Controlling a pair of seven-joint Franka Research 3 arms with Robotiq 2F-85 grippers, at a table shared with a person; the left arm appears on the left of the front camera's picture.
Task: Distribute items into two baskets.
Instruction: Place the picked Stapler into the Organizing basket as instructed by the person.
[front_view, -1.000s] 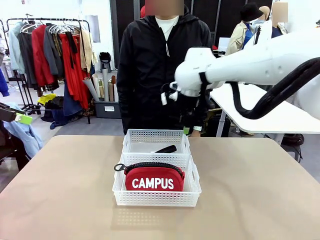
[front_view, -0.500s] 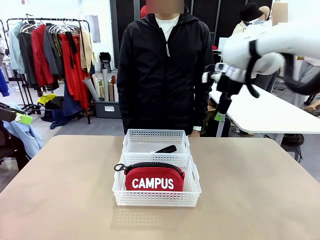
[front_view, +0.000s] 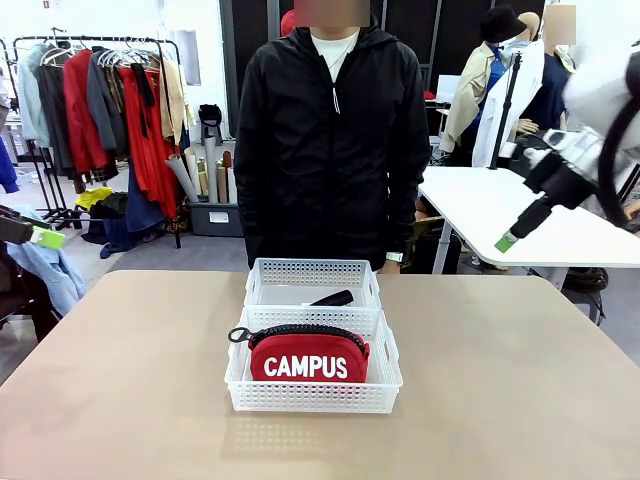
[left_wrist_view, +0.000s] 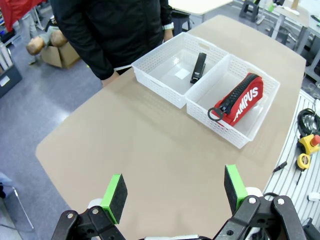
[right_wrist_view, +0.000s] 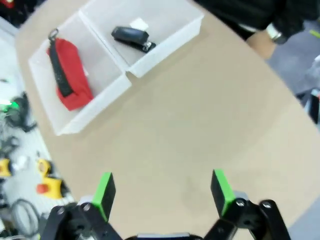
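Right end effector farther from baskets

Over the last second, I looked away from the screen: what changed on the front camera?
The right arm swung from in front of the person off to the right; its right gripper is open and empty. The red pouch, stapler and both baskets stayed put.

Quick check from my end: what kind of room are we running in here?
Probably a lab or workshop space made to look a bit like a shop: a clothes rack with hanging garments behind the person, white work tables to the side, and cables and an emergency-stop button beside the tan table.
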